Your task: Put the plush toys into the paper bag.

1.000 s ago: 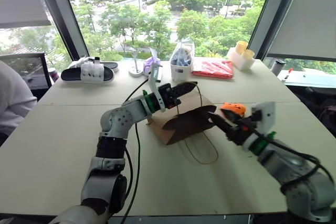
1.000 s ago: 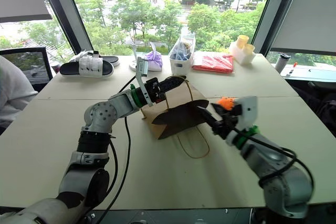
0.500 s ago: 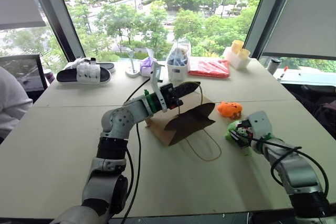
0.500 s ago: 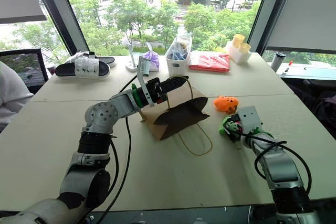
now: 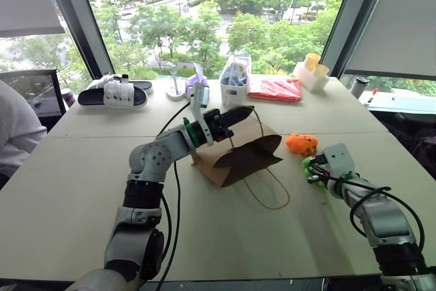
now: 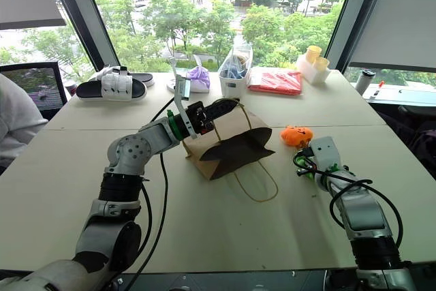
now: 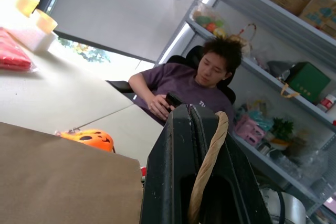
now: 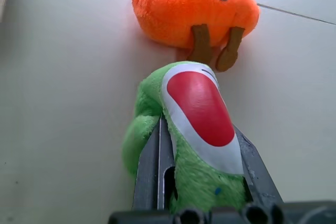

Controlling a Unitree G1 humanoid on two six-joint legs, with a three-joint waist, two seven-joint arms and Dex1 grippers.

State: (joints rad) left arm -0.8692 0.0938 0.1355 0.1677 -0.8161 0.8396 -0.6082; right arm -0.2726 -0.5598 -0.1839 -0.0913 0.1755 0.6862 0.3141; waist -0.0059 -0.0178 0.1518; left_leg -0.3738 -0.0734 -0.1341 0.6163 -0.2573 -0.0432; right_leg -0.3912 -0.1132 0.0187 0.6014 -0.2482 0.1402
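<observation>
Beige table [image 5: 75, 189] by big windows, trees outside. Nearest, robot's right side: right gripper [image 8: 202, 145] closed on green plush toy [image 8: 184, 129], red-and-white patch up, toy on table surface. Just beyond it, nearly touching: orange plush toy [image 5: 300, 143], loose on table. Paper bag [image 5: 238, 151] sits to the left of both toys, mid-table, mouth facing toward near-right, lower cord handle [image 5: 262, 195] looped flat on table. Left gripper [image 7: 202, 129] shut on upper cord handle [image 7: 207, 166], holding the bag mouth up. Key relation: bag mouth lies left of and slightly beyond the green toy; R arm far nearer, so likely lift + carry leftward into the opening. Far edge: sandals [image 5: 112, 93], clear plastic bag [image 5: 235, 76], red packet [image 5: 276, 88].
</observation>
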